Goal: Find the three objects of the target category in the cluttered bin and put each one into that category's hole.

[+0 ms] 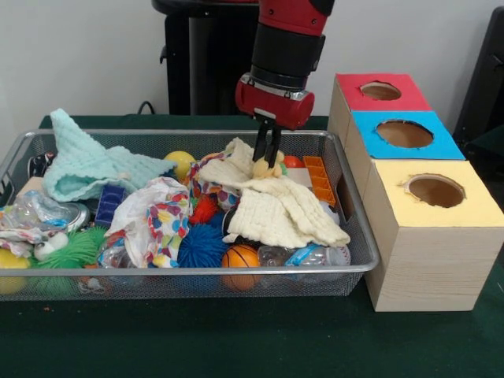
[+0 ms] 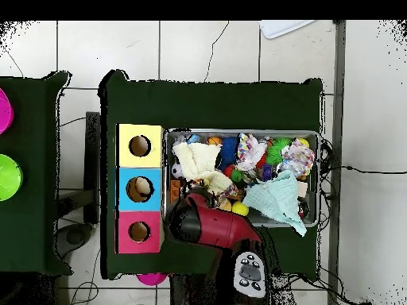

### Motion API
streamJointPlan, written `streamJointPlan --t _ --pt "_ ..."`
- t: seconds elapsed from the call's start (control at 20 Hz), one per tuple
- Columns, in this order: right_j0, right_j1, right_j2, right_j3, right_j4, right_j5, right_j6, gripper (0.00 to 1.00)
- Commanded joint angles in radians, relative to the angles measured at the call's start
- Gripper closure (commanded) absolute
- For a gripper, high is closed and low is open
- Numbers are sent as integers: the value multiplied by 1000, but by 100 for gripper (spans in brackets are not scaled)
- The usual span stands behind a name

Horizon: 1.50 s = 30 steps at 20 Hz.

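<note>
My gripper (image 1: 268, 160) hangs from the red and black arm over the back right of the wire bin (image 1: 197, 272). Its fingers are shut on a small yellow plush toy on the cream knitted cloth (image 1: 276, 209), which spreads over the bin's right half. A mint knitted cloth (image 1: 87, 161) lies at the back left and a polka-dot cloth (image 1: 153, 216) sits in the middle. In the overhead view the arm (image 2: 215, 226) hides the gripper; the cream cloth (image 2: 195, 159), the mint cloth (image 2: 274, 198) and the polka-dot cloth (image 2: 253, 151) all show.
Right of the bin stand three boxes with round holes: red (image 1: 350, 98), blue (image 1: 441, 146), yellow (image 1: 472, 209). In the overhead view something pale lies inside the blue box (image 2: 125, 191). Among the clutter are an orange basketball (image 1: 240, 256), a blue spiky ball (image 1: 201, 246) and a plastic bottle (image 1: 311, 256).
</note>
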<state>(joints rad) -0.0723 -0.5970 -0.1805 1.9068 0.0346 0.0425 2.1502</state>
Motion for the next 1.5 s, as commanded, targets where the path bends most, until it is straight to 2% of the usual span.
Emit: streamJointPlan --t 0.05,0.1,0.45,0.9,1.2,1.5 --pt "11 6 75 11 -57 121 23 100" --pt "17 1 70 9 -56 164 17 100" --pt "17 -14 79 -13 -58 248 5 100" --pt "6 -248 144 66 -17 510 -12 100" --pt "41 -345 132 57 -11 662 7 100" --pt "63 -385 133 56 0 732 25 100"
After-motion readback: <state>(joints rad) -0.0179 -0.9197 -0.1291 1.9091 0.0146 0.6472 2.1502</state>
